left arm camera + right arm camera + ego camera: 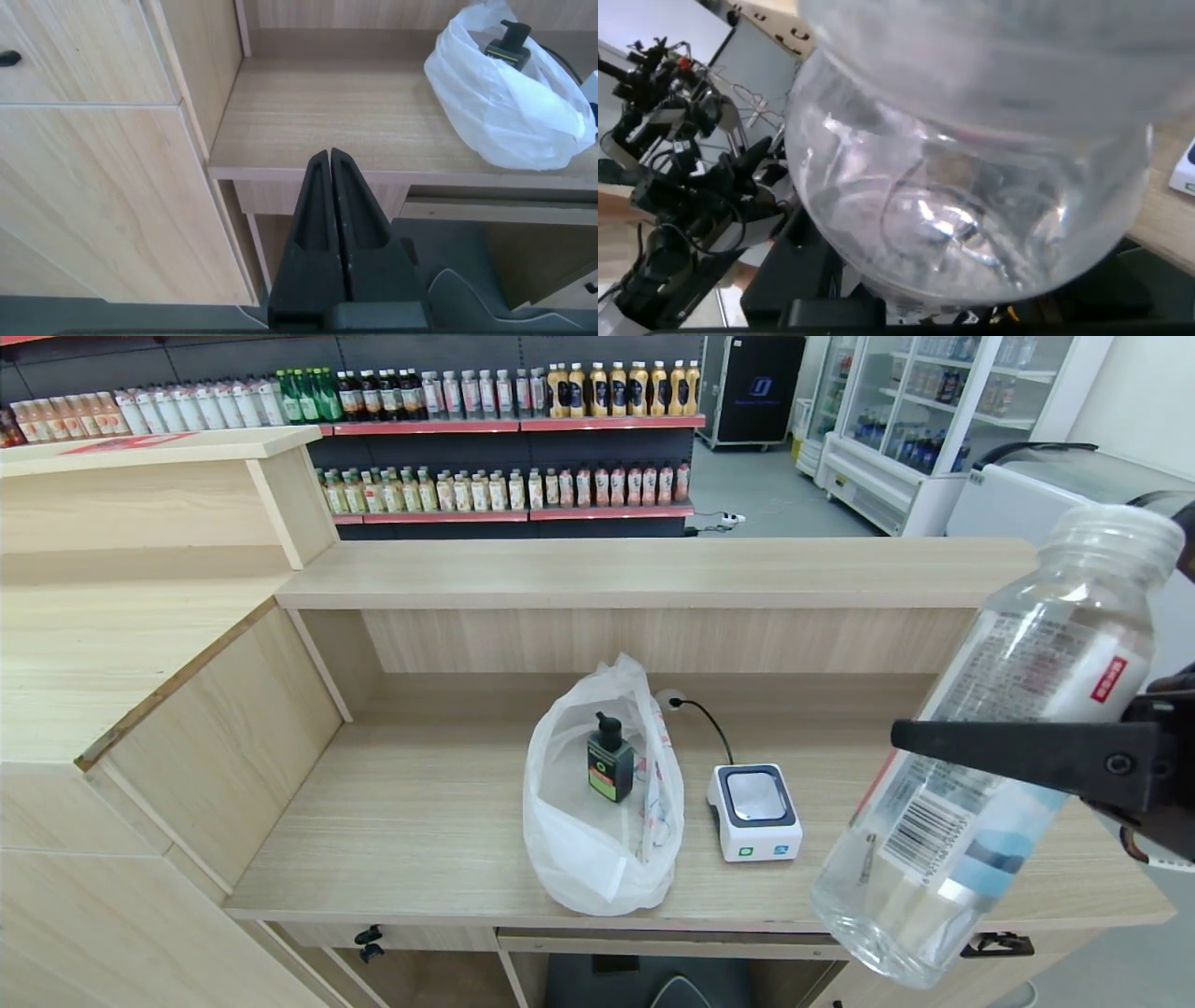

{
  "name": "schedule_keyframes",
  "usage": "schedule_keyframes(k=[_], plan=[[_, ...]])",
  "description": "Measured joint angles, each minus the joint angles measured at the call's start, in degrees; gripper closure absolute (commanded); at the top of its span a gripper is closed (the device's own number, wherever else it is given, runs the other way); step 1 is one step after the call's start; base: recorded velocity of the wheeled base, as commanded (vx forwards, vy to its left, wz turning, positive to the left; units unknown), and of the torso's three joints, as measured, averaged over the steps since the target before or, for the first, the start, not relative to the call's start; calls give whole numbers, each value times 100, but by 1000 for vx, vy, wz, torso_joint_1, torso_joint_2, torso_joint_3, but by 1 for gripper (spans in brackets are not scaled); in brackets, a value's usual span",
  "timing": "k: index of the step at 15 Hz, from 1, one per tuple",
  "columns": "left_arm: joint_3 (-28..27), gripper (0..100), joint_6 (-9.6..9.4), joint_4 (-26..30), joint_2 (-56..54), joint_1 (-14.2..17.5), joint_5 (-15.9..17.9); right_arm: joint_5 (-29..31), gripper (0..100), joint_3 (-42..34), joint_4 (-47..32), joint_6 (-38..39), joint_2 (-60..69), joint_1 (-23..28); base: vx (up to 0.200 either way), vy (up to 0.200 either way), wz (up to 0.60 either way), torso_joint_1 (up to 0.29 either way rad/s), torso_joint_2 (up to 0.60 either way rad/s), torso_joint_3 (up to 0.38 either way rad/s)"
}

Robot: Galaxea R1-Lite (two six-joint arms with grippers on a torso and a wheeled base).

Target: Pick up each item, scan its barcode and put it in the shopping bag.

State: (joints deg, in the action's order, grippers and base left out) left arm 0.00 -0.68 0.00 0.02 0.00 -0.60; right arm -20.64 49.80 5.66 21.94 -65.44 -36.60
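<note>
A clear plastic bottle (990, 747) with a white cap and a barcode label hangs tilted close to the head camera at the right, above the counter's right end, with my right gripper (1036, 756) shut on its middle. Its neck and shoulder loom in the right wrist view. The white barcode scanner (752, 810) sits on the counter, left of and below the bottle. The white shopping bag (597, 803) lies open beside the scanner and holds a small dark green bottle (611, 761). My left gripper (331, 163) is shut with nothing in it, above the counter's front edge, left of the bag (509, 89).
A wooden counter (420, 821) has a raised ledge behind and a taller cabinet wall on the left. The scanner's black cable (709, 723) runs to the back wall. Shelves of drinks (504, 439) and fridges stand far behind.
</note>
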Motion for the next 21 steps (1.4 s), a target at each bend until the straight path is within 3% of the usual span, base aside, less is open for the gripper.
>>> schedule_keyframes(k=[12,21], plan=[[0,100,-2,0,0,0,0,-634,100,474,-254,22,-77,-116,0,0,0,0,0,0],[0,100,-2,0,-2,0,2,-895,100,290,-339,-185,207,-496,0,0,0,0,0,0]])
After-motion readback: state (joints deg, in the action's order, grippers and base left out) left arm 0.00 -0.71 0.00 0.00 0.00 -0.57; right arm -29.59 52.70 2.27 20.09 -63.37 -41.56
